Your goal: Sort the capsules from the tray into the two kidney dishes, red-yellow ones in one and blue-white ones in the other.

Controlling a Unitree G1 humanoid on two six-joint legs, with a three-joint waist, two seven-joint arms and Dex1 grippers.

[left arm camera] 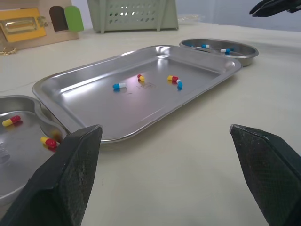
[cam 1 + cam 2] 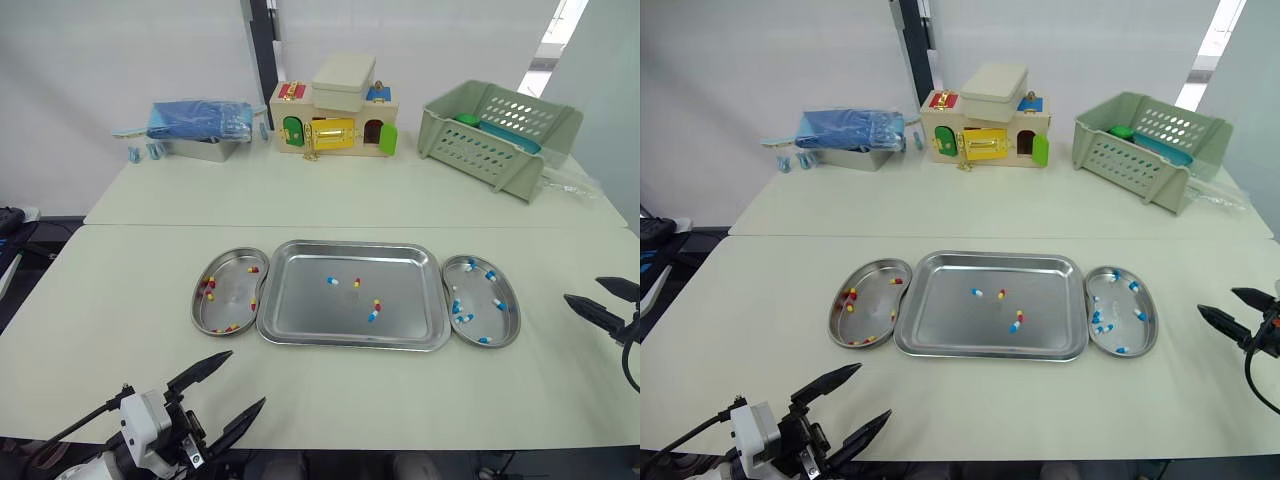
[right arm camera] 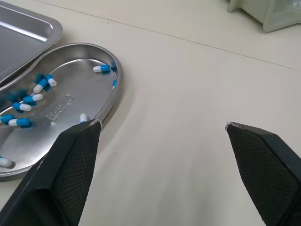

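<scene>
A steel tray [image 2: 310,300] lies mid-table with two blue-white capsules [image 2: 332,281] and two red-yellow capsules [image 2: 377,304] in it. Touching its left side is a kidney dish [image 2: 230,300] with several red-yellow capsules [image 2: 209,284]. On its right, the other kidney dish [image 2: 505,322] holds several blue-white capsules [image 2: 456,307]. My left gripper [image 2: 243,379] hovers open near the table's front edge, in front of the left dish. My right gripper [image 2: 583,290] is open and empty, to the right of the right dish.
At the back of the far table stand a toy house box [image 2: 335,120], a green basket [image 2: 497,135] and a metal box with blue cloth [image 2: 200,128]. A seam [image 2: 150,225] between the two tables runs behind the tray.
</scene>
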